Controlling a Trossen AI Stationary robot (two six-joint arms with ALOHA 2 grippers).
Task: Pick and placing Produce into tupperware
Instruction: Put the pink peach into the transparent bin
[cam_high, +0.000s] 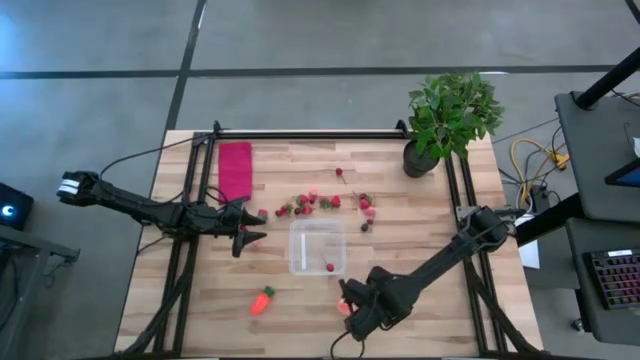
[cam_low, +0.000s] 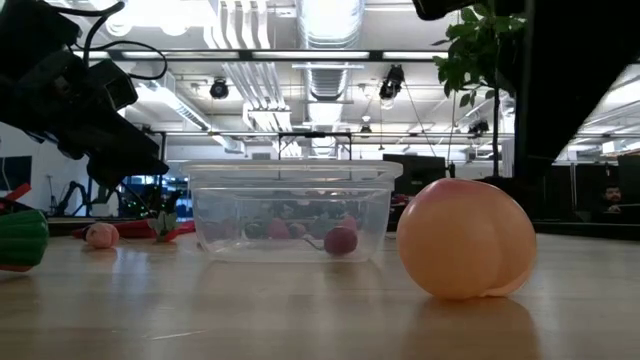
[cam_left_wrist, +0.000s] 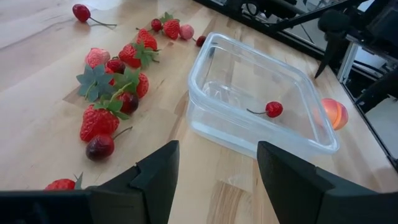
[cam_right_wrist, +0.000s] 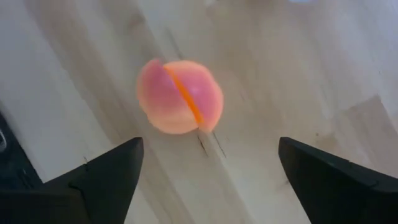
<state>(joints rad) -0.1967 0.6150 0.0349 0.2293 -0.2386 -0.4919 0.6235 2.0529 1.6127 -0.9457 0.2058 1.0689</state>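
Observation:
The clear tupperware (cam_high: 317, 247) stands mid-table with one red cherry (cam_left_wrist: 272, 109) on its floor. Small red and dark berries (cam_high: 320, 203) lie scattered on the wood beyond it. The orange carrot (cam_high: 262, 300) lies near the table's near edge. The pale orange-pink round fruit (cam_right_wrist: 180, 96) rests on the table just on the near side of the tupperware's right corner. My right gripper (cam_right_wrist: 211, 177) hovers open over the fruit, its fingers apart and short of it. My left gripper (cam_left_wrist: 217, 180) is open, left of the tupperware, touching nothing.
A red cloth (cam_high: 236, 170) lies at the far left of the table, and a potted plant (cam_high: 450, 120) stands at the far right corner. Black frame rails (cam_high: 190, 230) run along both sides. Bare wood lies between the carrot and the round fruit.

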